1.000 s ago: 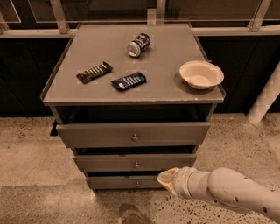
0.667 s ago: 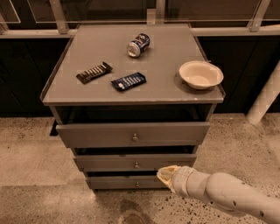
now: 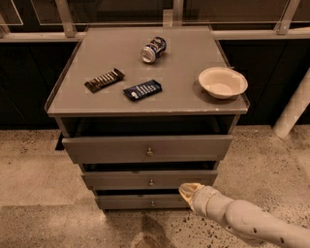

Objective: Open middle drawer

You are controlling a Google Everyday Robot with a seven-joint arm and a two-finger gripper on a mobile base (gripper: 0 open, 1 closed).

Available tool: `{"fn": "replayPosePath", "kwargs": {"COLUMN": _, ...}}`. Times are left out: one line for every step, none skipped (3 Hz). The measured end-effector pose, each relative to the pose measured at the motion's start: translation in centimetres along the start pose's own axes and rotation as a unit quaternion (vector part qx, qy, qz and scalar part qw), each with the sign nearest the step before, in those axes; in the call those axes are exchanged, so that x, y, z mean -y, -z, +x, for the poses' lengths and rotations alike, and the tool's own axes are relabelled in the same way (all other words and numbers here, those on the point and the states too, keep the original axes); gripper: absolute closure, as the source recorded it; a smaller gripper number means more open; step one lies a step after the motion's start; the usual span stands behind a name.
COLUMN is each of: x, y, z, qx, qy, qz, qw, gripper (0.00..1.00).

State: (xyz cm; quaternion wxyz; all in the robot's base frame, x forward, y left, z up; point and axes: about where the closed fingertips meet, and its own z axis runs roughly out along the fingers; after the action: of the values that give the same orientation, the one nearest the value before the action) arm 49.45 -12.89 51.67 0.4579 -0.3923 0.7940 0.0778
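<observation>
1. Likely an office or lab hall: speckled concrete floor [image 3: 29, 160], glass railing panels [image 3: 121, 9] behind the far edge of the tabletop [image 3: 184, 97].
2. The pincer [image 3: 189, 191] hangs low, below the front-right corner.

**Bystanders on and around the table**

Table [image 3: 87, 99] top, as I see it: soda can [image 3: 153, 49] on its side toward the back. Striped brown snack bar [image 3: 104, 80] left of centre. Dark blue snack bar [image 3: 142, 90] just beside it, nearer the front. White bowl [image 3: 223, 82] upright near the right edge. White post [image 3: 293, 109] off right, standing on speckled floor [image 3: 34, 164]. Hand [image 3: 186, 190] low at front right, over that floor.
</observation>
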Motion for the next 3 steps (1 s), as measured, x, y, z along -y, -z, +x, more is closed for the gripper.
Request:
{"fn": "replayPosePath", "kwargs": {"x": 1.4, "y": -2.0, "z": 1.8, "qx": 0.002, "qy": -0.026, "qz": 0.017, "qw": 0.9995, "gripper": 1.0}}
{"fn": "replayPosePath", "kwargs": {"x": 1.2, "y": -2.1, "z": 1.7, "qx": 0.007, "qy": -0.028, "qz": 0.011, "qw": 0.9995, "gripper": 1.0}}
{"fn": "replayPosePath", "kwargs": {"x": 2.1, "y": -4.0, "z": 1.6, "qx": 0.028, "qy": -0.02, "qz": 0.005, "qw": 0.9994, "gripper": 1.0}}
